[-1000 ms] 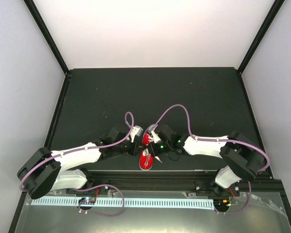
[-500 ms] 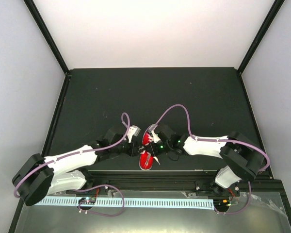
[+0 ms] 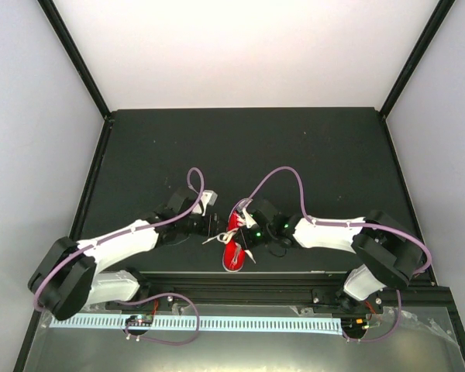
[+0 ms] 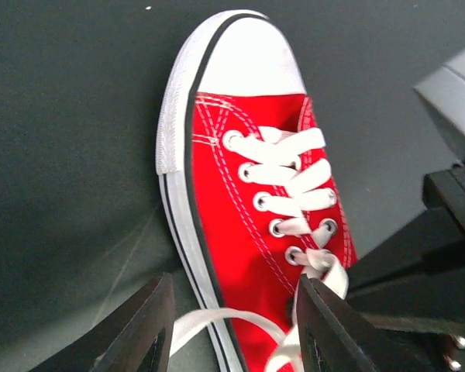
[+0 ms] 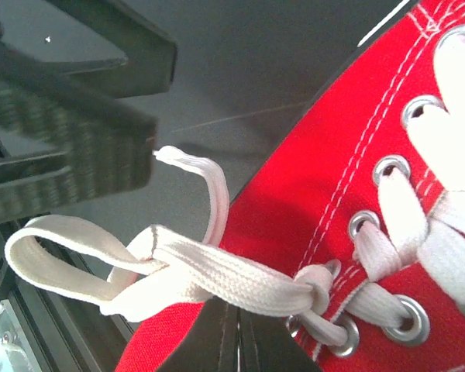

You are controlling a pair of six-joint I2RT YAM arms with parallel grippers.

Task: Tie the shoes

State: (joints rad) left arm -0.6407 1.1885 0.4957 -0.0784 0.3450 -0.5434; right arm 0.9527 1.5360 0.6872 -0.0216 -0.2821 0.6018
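Risk: left claw (image 4: pixel 236 306) apart astride white lace (image 4: pixel 217 316), right claw (image 5: pixel 234 324) pinching lace loop (image 5: pixel 70 256) by red sneaker (image 4: pixel 225 201); hard tug could undo knot (image 5: pixel 314 294).

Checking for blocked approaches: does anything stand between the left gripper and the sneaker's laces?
Nothing visible does. The left gripper is open, with a loose strand of the laces lying between its fingers and the red sneaker directly ahead. The right gripper sits off to the shoe's side, by the knot, not in between.
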